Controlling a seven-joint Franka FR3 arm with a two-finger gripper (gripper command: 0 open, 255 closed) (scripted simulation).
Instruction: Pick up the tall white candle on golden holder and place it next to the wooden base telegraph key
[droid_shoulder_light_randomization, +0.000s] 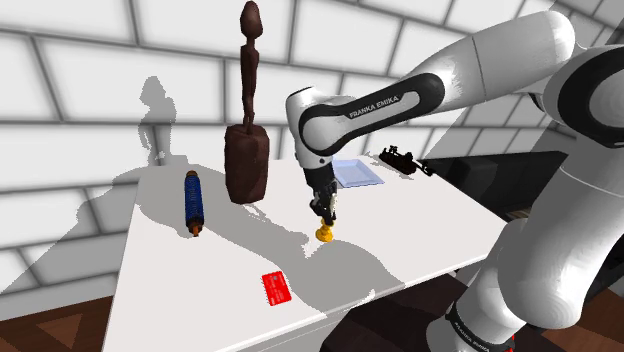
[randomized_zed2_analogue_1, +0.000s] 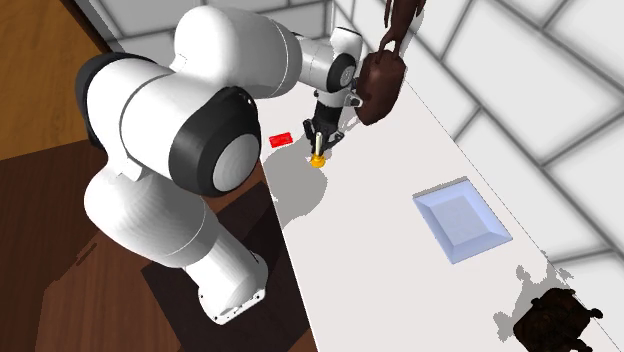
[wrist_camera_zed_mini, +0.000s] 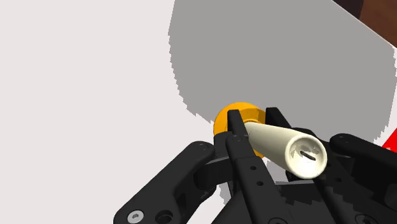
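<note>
A white robot arm (droid_shoulder_light_randomization: 430, 85) reaches down over a white counter (droid_shoulder_light_randomization: 200, 285). Its black pincer (wrist_camera_zed_mini: 256, 122) is clamped on a cream-white candle (wrist_camera_zed_mini: 283, 145), one finger (wrist_camera_zed_mini: 234, 132) pressed against each side of the shaft. The candle stands roughly upright in a round golden holder (wrist_camera_zed_mini: 236, 113) that hangs below the fingertips, right at the counter's surface. The pictures do not show whether the holder touches the counter.

In the shoulder view the candle is near the middle of the counter. A tall dark brown carved statue (droid_shoulder_light_randomization: 247, 160) stands to its left and farther back. Farther left lies a blue roll (droid_shoulder_light_randomization: 193, 200) with brown ends. A small red card (droid_shoulder_light_randomization: 276, 287) lies flat near the counter's front edge, closer to the camera than the candle. To the right and farther back rests a shallow pale blue tray (droid_shoulder_light_randomization: 357, 174). Beyond the tray, by the far right corner, sits the dark telegraph key (droid_shoulder_light_randomization: 402, 160), well apart from the candle. A wall of large pale blocks (droid_shoulder_light_randomization: 90, 70) stands behind the counter.
</note>
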